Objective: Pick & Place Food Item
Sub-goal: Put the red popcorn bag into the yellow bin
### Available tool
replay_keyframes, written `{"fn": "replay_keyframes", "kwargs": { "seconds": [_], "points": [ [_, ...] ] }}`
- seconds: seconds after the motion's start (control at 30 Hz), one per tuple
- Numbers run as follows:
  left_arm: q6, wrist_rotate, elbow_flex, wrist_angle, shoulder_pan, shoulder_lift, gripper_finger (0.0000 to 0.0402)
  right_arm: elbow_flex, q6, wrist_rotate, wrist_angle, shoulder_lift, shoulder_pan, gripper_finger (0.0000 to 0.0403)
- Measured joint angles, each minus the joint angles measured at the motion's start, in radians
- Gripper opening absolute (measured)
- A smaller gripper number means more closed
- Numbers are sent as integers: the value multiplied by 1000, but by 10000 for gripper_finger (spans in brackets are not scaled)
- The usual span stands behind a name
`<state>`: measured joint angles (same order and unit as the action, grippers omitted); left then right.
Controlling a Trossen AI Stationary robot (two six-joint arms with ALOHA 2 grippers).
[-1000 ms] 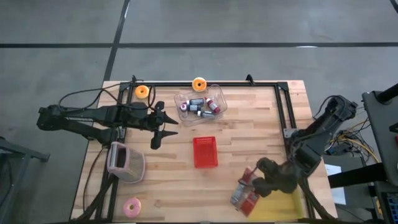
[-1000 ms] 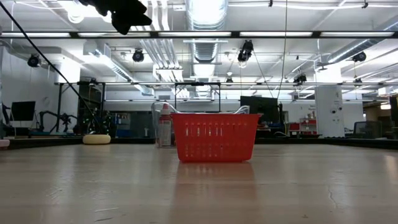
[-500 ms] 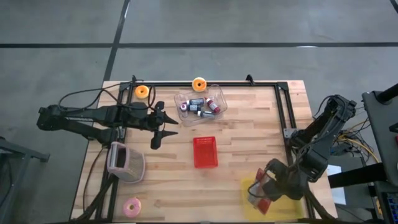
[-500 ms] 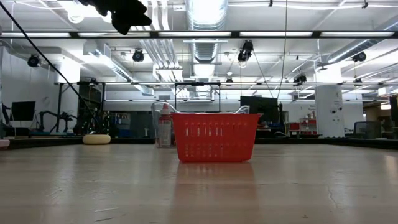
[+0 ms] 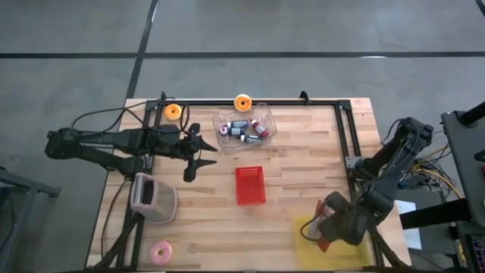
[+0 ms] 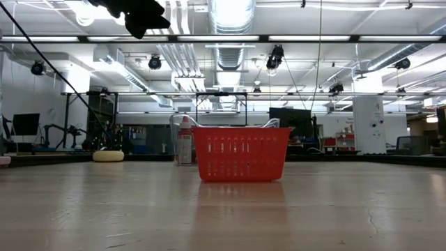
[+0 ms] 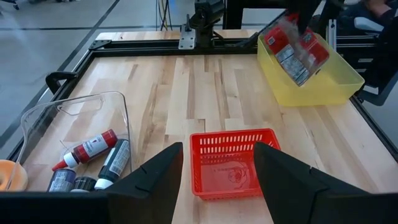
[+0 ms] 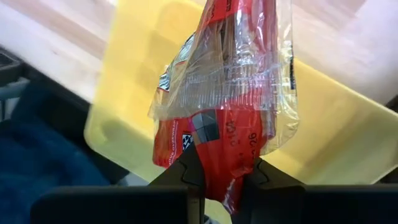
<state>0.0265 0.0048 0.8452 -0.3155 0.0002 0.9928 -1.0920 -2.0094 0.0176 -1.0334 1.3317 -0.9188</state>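
Left gripper (image 5: pixel 194 155) hovered spread wide and empty at nine o'clock of the red basket (image 5: pixel 250 185). At five o'clock of the basket, right gripper (image 5: pixel 324 227) clamped on red snack packet (image 8: pixel 227 93), hanging over yellow bin (image 7: pixel 311 81).

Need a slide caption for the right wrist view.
Right gripper shut on a red clear-wrapped food packet, held over the yellow plastic bin.

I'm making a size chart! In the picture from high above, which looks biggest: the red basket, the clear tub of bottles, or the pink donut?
1. Clear tub
2. Red basket
3. Pink donut
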Motion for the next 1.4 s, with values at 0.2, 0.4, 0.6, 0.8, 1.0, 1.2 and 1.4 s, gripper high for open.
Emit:
{"fn": "replay_keyframes", "kwargs": {
  "seconds": [0.2,0.4,0.6,0.8,1.0,1.2,1.4],
  "points": [
    [0,0,0,0,0,0,202,0,0,-18,24,72,-32,29],
    [0,1,0,0,0,0,202,0,0,-17,86,159,-62,29],
    [0,3,0,0,0,0,202,0,1,-17,86,239,-78,29],
    [0,3,0,0,0,0,202,-1,6,-19,85,300,-79,29],
    [0,3,0,0,0,0,202,-1,7,-19,85,339,-79,29],
    [0,3,0,0,0,0,202,-1,7,-18,84,368,-79,29],
    [0,3,0,0,0,0,202,-1,22,-17,80,391,-79,29]
  ]
}}
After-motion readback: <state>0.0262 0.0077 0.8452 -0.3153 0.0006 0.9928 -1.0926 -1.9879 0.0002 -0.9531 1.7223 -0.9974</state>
